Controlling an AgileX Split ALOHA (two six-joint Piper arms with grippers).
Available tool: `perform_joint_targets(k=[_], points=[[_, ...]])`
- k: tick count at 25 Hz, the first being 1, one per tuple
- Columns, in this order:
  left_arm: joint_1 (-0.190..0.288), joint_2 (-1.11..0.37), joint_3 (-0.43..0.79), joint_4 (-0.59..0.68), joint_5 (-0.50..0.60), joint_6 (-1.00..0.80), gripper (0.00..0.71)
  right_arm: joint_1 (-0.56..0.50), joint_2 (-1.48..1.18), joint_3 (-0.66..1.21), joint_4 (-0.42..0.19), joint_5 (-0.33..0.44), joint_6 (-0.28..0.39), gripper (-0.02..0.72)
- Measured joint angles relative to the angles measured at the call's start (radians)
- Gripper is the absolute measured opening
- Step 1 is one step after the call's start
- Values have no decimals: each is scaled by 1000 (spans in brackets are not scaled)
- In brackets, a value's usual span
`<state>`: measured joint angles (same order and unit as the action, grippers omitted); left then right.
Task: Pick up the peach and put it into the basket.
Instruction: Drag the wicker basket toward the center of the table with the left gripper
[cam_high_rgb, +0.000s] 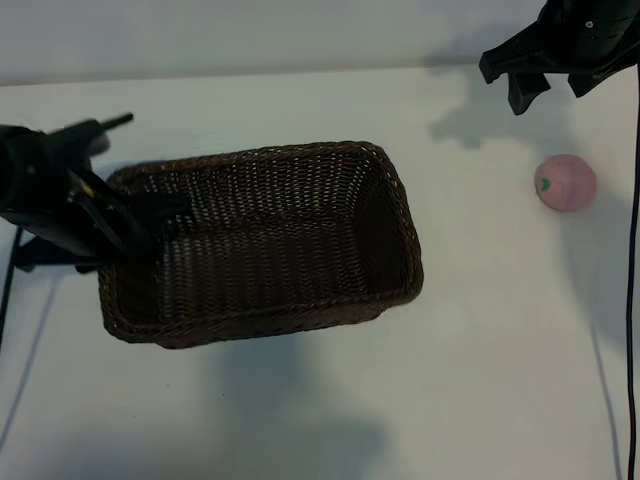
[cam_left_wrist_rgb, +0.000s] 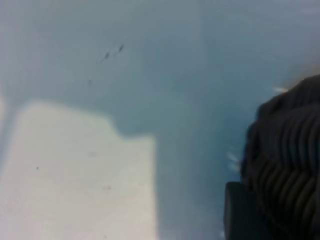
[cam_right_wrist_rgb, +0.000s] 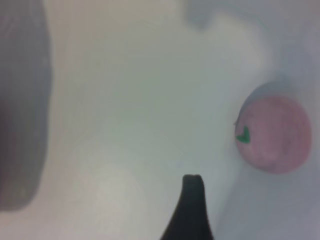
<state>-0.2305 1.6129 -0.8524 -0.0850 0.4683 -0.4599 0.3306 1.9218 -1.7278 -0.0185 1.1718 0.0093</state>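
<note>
The left gripper is clamping the dark-brown woven wicker basket's left rim, while the right gripper, jaws apart, is hovering near the small round pale-pink peach by the white table's right edge.

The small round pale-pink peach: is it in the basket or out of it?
Out. The small round pale-pink peach lies on the white table, apart from the empty dark-brown woven wicker basket, on its right-arm side.

The left hand hides part of the basket rim.
</note>
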Motion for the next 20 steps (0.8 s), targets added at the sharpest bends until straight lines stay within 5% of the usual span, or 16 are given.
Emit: perform_joint_targets(k=[8, 14, 20], points=[[54, -135, -18, -147, 57, 199, 289, 0, 0, 0, 0, 0, 0, 599], [120, -142, -81, -385, 90, 427, 289, 0, 0, 0, 0, 1, 0, 599], [128, -118, -162, -468, 97, 510, 289, 0, 0, 0, 1, 4, 0, 599]])
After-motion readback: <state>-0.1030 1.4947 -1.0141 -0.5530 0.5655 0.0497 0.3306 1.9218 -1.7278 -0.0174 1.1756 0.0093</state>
